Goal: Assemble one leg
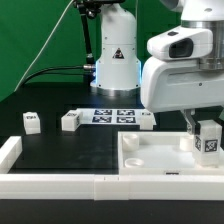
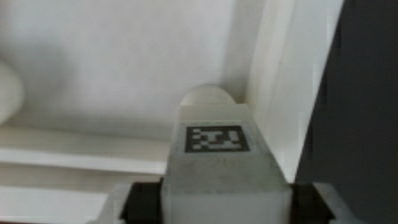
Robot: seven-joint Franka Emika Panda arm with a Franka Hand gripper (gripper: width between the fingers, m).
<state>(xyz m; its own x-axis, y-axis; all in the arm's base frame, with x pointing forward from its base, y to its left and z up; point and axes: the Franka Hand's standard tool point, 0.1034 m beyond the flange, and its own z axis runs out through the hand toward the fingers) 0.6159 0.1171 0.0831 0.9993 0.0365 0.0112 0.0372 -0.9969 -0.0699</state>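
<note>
Leg (image 1: 209, 146) gripped in end effector (image 1: 208, 133), jaws closed to leg's width on its sides. Long axis upright, straight below end effector. Leg sits over panel (image 1: 140, 178) corner at exterior view's right, just beside rim; contact with panel unclear. Three other legs (image 1: 70, 121) well apart on surface (image 1: 60, 150).

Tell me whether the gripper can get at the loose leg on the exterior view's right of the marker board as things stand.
Probably not yet: the gripper is shut on another leg at the panel's corner. The loose leg stands uncovered, so the way looks free once that one is released.
</note>
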